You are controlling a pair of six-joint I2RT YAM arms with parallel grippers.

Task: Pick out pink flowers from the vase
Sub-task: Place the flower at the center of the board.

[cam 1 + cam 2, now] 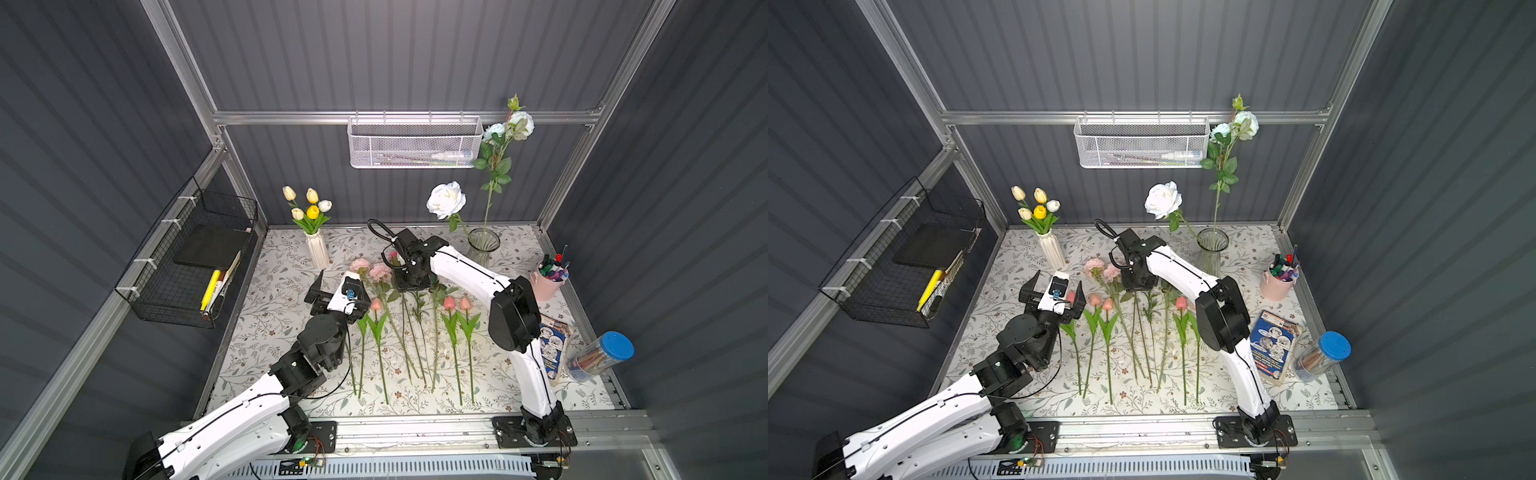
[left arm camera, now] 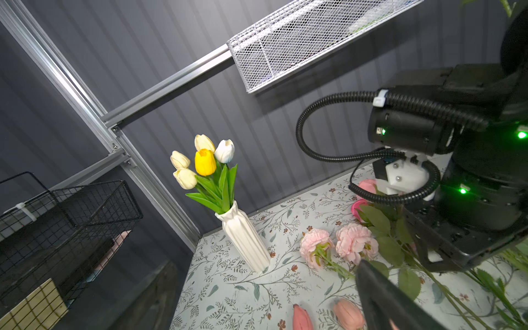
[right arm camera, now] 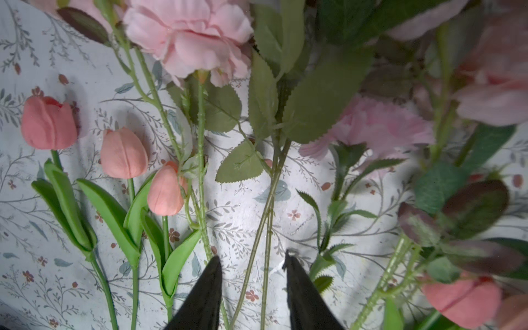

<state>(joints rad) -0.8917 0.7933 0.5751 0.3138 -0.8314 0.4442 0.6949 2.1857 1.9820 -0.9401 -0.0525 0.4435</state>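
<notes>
Several pink flowers lie in a row on the flowered table: pale ruffled blooms point(image 1: 360, 264) point(image 1: 380, 272) and small tulips point(image 1: 376, 304) point(image 1: 449, 302) point(image 1: 465, 302). The glass vase point(image 1: 482, 243) at the back right holds a white rose point(image 1: 446, 199) and a tall pale blue spray point(image 1: 515, 124). My right gripper point(image 3: 253, 255) points down over the row and is open. Two thin green stems point(image 3: 267, 217) run between its fingers without touching them. My left gripper point(image 1: 1059, 279) is open and empty, high over the table left of the row, with one finger point(image 2: 380, 291) showing in its wrist view.
A white ribbed vase point(image 1: 318, 253) of yellow and cream tulips stands at the back left. A pink cup of markers point(image 1: 548, 282), a book point(image 1: 555, 340) and a standing blue-lidded jar point(image 1: 602, 357) line the right edge. Wire baskets point(image 1: 415, 141) point(image 1: 195, 257) hang on the walls.
</notes>
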